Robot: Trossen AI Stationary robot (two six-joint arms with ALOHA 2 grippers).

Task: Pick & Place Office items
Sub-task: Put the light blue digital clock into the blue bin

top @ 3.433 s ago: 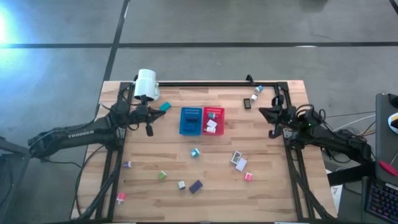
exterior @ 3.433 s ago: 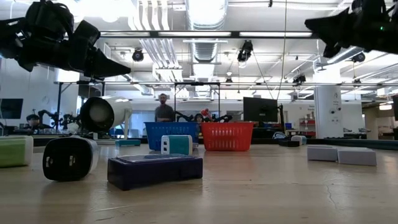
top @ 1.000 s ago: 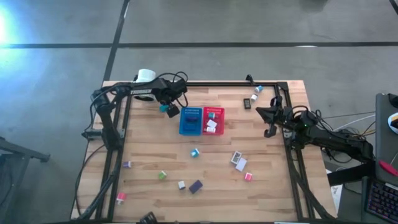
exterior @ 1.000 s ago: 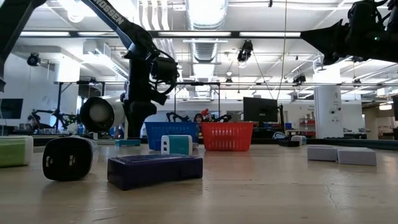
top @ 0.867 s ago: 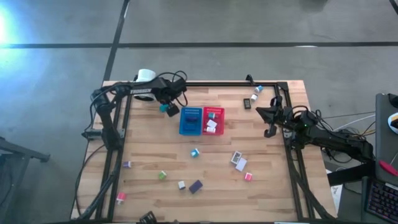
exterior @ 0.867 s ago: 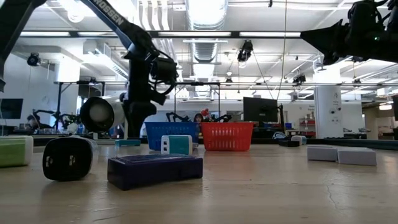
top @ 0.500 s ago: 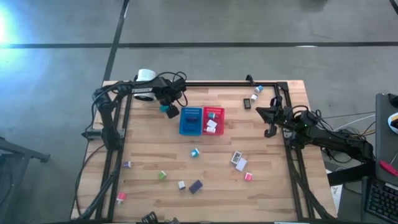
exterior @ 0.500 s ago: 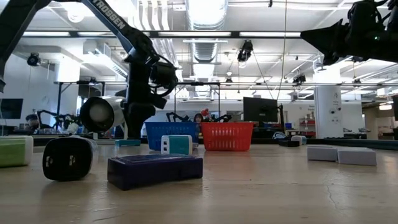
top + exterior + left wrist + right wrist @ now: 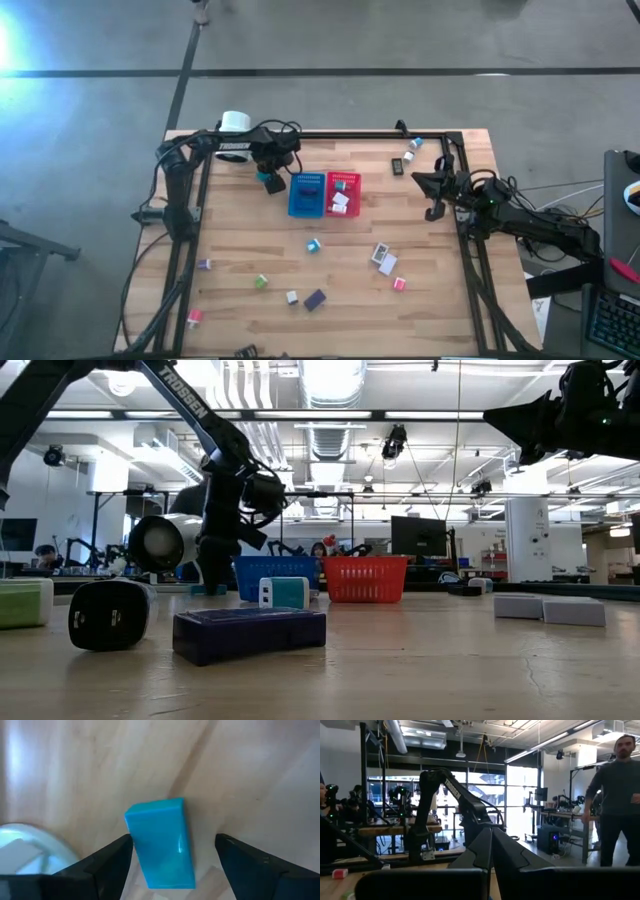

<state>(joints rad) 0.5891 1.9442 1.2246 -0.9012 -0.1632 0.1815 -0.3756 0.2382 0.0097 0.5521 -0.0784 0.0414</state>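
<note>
Holding seemingly white and teal pieces [image 9: 340, 199]: red bin [image 9: 343, 179]

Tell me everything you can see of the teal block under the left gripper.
The teal block is a small smooth box with rounded corners, glossy like plastic. It lies flat on the bare wooden table, beside the blue bin and near the white lamp. The left gripper straddles it with open fingers, one on each side, not yet touching.

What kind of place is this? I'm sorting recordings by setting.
Most likely a robotics lab or workshop. The low view shows exposed ceiling ducts over a large open room, the right wrist view shows another robot arm on a workbench and a person standing nearby.
</note>
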